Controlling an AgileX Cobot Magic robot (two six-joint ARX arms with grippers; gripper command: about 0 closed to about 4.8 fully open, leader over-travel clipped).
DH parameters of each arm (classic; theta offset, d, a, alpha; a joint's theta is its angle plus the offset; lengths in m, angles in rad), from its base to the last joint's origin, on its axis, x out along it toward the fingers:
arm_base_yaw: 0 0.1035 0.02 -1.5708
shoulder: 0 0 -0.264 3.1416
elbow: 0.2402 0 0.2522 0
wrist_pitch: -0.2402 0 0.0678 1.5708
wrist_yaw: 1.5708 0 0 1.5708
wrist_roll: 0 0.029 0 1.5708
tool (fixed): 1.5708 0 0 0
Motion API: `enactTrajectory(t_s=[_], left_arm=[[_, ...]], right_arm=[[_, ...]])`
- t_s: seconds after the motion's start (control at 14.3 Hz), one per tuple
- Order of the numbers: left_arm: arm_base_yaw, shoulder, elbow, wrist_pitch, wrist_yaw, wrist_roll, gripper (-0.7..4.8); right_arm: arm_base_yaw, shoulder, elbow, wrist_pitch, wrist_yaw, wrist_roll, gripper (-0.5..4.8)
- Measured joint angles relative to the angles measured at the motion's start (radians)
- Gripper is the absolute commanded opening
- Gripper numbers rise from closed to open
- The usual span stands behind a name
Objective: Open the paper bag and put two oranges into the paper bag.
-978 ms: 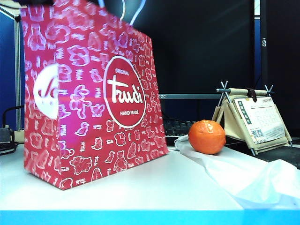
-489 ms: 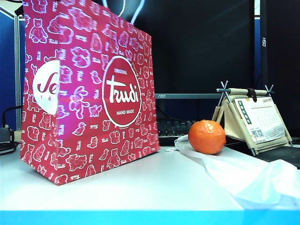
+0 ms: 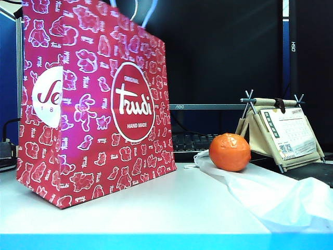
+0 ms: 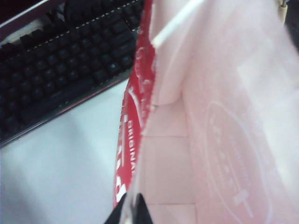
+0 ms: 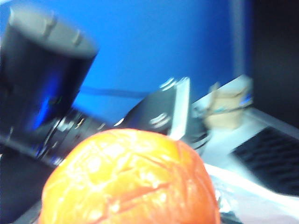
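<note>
L gripper (image 4: 131,210) is pinching paper bag (image 3: 93,104) rim, jaws pressed together; R gripper, fingers unseen, is holding orange (image 5: 128,179) w/ jaws spread wide; 2nd orange (image 3: 229,151) is sitting on table (image 3: 171,208).

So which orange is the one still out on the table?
Start at the tall red paper bag standing on the white table. Look right to the thin white plastic bag; the orange sits at its far end, in front of the small desk calendar. It is the only round, shiny orange thing there.
</note>
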Motion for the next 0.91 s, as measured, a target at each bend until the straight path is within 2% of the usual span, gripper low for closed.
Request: enactTrajectory(t_s=[0.28,0.42,0.56,0.63,0.77,0.91], left_arm=[[0.003,-0.007,0.0,-0.003,-0.005,-0.006,-0.05],[0.0,-0.011,0.0,-0.002,0.0,-0.002,-0.05],[0.0,-0.011,0.0,-0.002,0.0,-0.002,-0.05],[0.0,-0.012,0.0,-0.002,0.0,0.001,-0.05],[0.0,-0.012,0.0,-0.002,0.0,0.002,-0.05],[0.0,-0.012,0.0,-0.002,0.0,0.002,-0.05]], right_arm=[[0.015,0.05,0.0,-0.038,-0.006,0.002,-0.05],[0.011,0.05,0.0,-0.092,0.065,0.0,-0.05],[0.011,0.062,0.0,-0.093,0.077,-0.003,-0.03],[0.011,0.074,-0.001,-0.099,0.082,-0.004,0.31],[0.008,0.079,-0.001,-0.1,0.082,-0.004,2.44],[0.008,0.082,-0.001,-0.098,0.092,-0.004,2.76]])
